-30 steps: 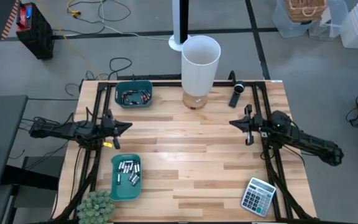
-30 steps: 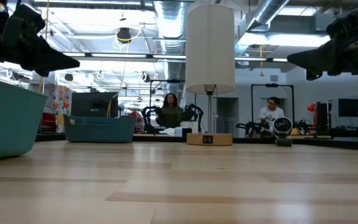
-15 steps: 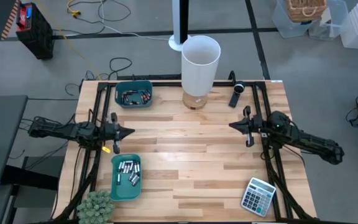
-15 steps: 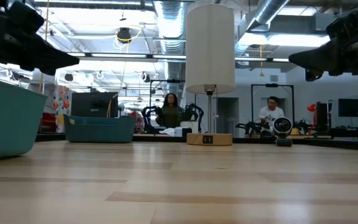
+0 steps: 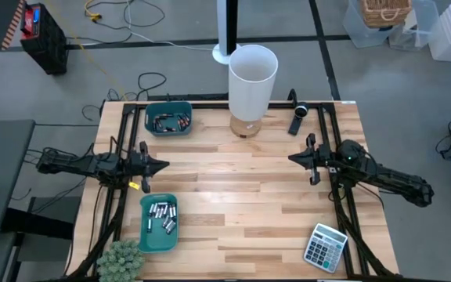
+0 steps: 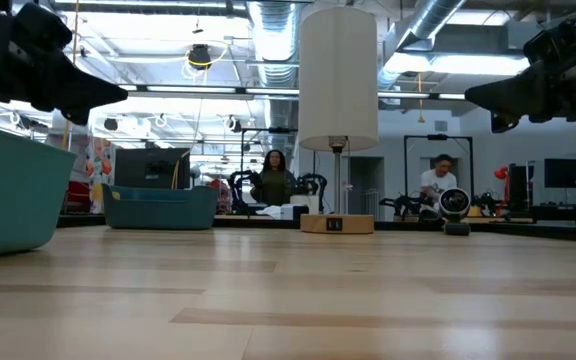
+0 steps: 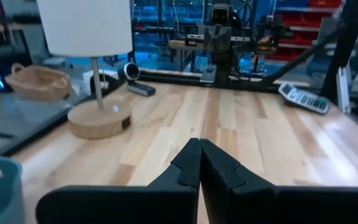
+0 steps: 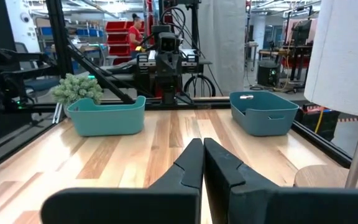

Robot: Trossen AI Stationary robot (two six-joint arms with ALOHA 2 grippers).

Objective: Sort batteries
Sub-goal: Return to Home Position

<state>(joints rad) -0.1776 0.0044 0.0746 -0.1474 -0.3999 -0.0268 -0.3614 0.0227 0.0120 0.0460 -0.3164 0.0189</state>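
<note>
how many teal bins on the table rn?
2. The far bin sits at the far left corner, near the lamp; the near bin is at the left front edge, by the plant.

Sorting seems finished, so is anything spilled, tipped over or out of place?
Nothing stands out. The small cylindrical batteries lie inside the two teal plastic bins, none loose on the wooden tabletop; the white-shaded lamp stands upright. Left gripper and right gripper hover, jaws shut.
</note>
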